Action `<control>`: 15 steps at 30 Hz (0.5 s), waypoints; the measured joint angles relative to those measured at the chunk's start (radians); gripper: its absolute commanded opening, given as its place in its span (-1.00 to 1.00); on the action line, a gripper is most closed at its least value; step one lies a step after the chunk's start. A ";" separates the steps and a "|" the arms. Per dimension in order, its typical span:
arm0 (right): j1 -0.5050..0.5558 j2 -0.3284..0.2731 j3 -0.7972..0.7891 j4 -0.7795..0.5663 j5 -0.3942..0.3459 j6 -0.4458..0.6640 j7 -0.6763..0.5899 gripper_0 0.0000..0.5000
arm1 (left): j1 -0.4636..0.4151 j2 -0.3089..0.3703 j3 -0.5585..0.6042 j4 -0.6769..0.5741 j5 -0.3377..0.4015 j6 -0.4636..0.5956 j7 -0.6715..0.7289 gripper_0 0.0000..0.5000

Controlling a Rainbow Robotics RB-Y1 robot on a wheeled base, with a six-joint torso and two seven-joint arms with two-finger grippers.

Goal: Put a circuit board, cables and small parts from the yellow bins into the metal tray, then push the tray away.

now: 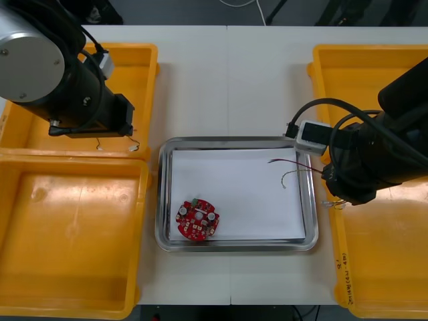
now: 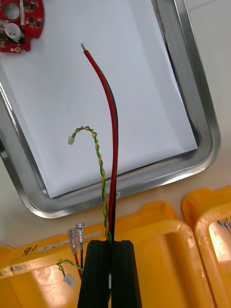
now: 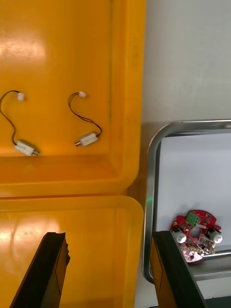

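A light surface carries yellow bins at both sides and a metal tray (image 1: 234,142) between them, its inside white. A round red circuit board (image 1: 198,221) lies flat in the tray, in the near corner on the robot's left, close to the rim.

The right jaws are at the tray's right edge, above the rim of a right-hand bin (image 1: 381,267). They are clenched on two cables. In the right wrist view the black fingers (image 2: 98,274) stand almost together with both cables pinched between them. A red and black cable (image 2: 111,120) rises from the fingers and reaches out over the tray's white inside, its bare tip in the air. A twisted yellow and green cable (image 2: 99,163) runs beside it and curls over to a small white plug, also above the tray. The cables' other ends, with small metal terminals (image 2: 77,236) and another white plug, hang beside the fingers over the bin.

The left jaws hover over the left-hand bins, near the wall between the far bin (image 1: 144,67) and the near bin (image 1: 67,267). They are released, the fingers (image 3: 53,269) wide apart and holding nothing. In the far bin lie two small metal parts (image 3: 89,139), each with a thin black lead, well apart from each other.
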 measured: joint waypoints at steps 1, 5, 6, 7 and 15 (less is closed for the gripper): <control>-0.003 0.007 0.005 0.003 0.002 0.000 0.010 -1.00 | 0.005 0.006 0.011 0.000 0.000 0.000 0.000 1.00; -0.008 0.022 0.021 0.012 0.004 0.000 0.086 -1.00 | 0.029 0.025 0.056 -0.001 0.000 0.000 -0.001 1.00; -0.008 0.023 0.023 0.013 0.004 0.000 0.120 -1.00 | 0.034 0.029 0.065 -0.001 0.000 0.000 -0.001 1.00; -0.009 0.025 0.026 0.014 0.004 0.000 0.150 -1.00 | 0.040 0.034 0.073 -0.001 0.000 0.000 -0.001 1.00; -0.009 0.049 0.076 0.016 0.050 0.000 0.219 -1.00 | 0.060 0.062 0.114 0.012 0.000 0.000 -0.016 1.00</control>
